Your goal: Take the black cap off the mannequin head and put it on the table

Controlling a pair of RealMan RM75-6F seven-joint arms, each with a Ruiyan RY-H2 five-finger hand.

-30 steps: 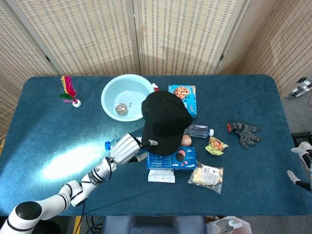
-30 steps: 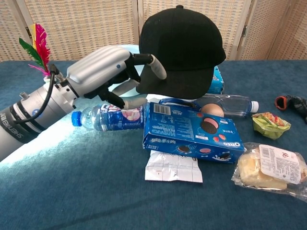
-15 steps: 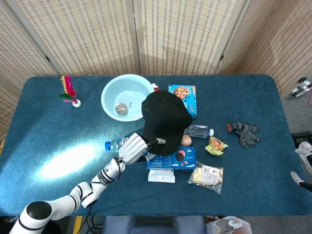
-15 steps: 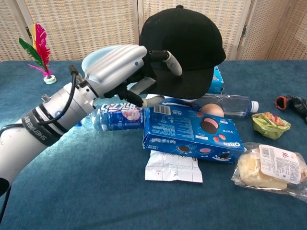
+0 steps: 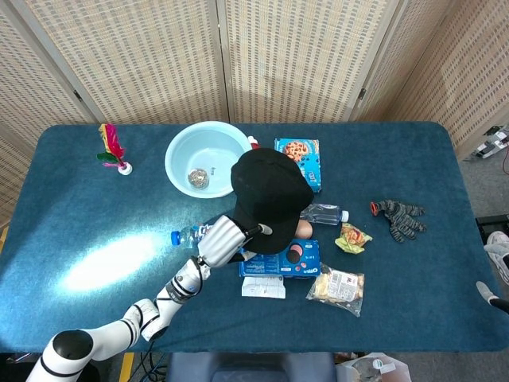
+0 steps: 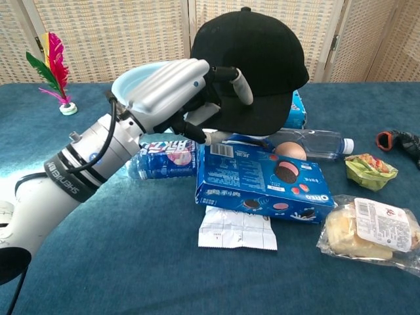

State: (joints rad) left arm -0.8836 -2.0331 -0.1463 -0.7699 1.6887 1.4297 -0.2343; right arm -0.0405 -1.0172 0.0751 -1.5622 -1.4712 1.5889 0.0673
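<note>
Both views are sharp; a glare patch whitens the tabletop [image 5: 103,267] left of the left hand [image 5: 221,241].

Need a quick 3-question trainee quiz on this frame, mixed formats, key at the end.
1. True or false: the black cap already lies flat on the table.
2. Which hand is at the cap's brim? A) left hand B) right hand C) both
3. Fill in: the blue cookie box nearest the chest camera lies in front of the cap, with a water ___ to its left in that view.

Key: 1. False, the cap sits raised above the items, and the mannequin head under it is mostly hidden. 2. A, fingers reach over and under the brim; a firm grip cannot be confirmed. 3. bottle.
</note>
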